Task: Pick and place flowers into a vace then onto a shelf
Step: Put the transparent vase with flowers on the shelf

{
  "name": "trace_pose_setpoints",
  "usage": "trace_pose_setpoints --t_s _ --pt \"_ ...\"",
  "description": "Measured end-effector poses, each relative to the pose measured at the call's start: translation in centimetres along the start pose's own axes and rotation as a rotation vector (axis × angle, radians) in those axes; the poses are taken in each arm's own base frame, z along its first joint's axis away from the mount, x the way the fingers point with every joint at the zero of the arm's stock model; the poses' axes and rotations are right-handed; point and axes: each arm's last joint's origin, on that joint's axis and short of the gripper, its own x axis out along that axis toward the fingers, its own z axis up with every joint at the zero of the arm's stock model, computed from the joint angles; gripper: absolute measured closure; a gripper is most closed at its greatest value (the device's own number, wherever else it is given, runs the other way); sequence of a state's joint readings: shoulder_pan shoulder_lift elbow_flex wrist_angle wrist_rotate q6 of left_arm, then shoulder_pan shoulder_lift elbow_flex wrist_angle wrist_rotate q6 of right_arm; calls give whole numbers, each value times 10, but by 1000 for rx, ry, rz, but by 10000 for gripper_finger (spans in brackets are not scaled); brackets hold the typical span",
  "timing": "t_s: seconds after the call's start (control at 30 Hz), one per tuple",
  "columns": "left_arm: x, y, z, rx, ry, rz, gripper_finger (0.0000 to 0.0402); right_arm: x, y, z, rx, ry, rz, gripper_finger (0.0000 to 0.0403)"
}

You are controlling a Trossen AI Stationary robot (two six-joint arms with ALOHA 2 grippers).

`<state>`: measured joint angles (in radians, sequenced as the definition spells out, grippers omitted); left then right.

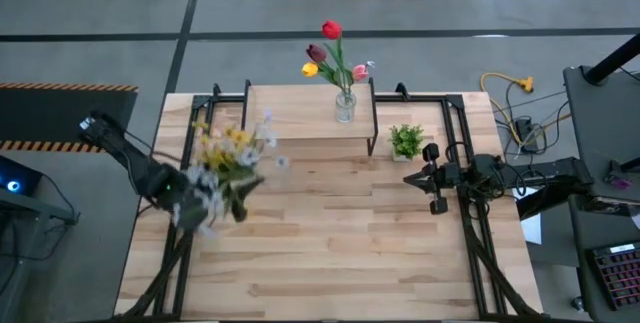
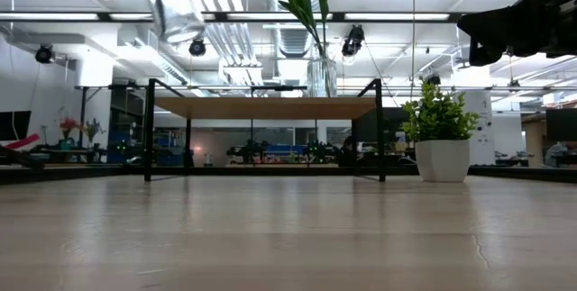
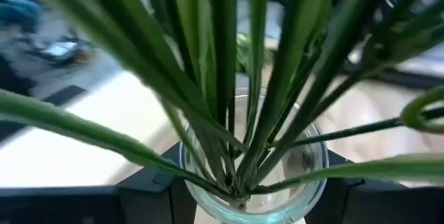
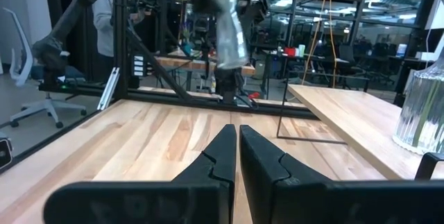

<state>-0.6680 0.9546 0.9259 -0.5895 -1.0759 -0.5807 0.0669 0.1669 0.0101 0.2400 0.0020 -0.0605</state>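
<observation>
Now the left claw [image 1: 195, 198], clamped on the second vase [image 3: 253, 175] of flowers [image 1: 232, 153], should carry it upright to the shelf [image 1: 290, 113]; right claw [image 4: 232, 158] together, idle.

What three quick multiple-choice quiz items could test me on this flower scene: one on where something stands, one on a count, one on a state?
1. Where does the vase of tulips stand?
A. on the shelf
B. on the floor
C. beside the left arm's base

2. How many glass vases with flowers show in the high view?
A. one
B. two
C. four

3. What is the left gripper doing?
A. resting on the table, holding nothing
B. holding a vase of white and yellow blossoms in the air
C. gripping the potted plant

Answers: 1 A, it sits on the plank top; 2 B, one on the shelf, one held; 3 B, its fingers flank the glass.
</observation>
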Motion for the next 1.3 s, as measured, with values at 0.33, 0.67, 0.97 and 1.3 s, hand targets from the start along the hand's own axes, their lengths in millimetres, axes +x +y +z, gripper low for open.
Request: trace_pose_setpoints --t_s 0.33,0.67,0.97,1.3 --pt "30 53 63 -130 -33 336 232 0 0 0 0 -3 0 392" --pt "75 99 74 -181 67 475 232 0 0 0 5 -5 0 392" --pt "118 112 71 -194 146 409 232 0 0 0 5 -5 0 392" --pt "141 137 70 -209 182 493 232 0 0 1 5 -15 0 392"
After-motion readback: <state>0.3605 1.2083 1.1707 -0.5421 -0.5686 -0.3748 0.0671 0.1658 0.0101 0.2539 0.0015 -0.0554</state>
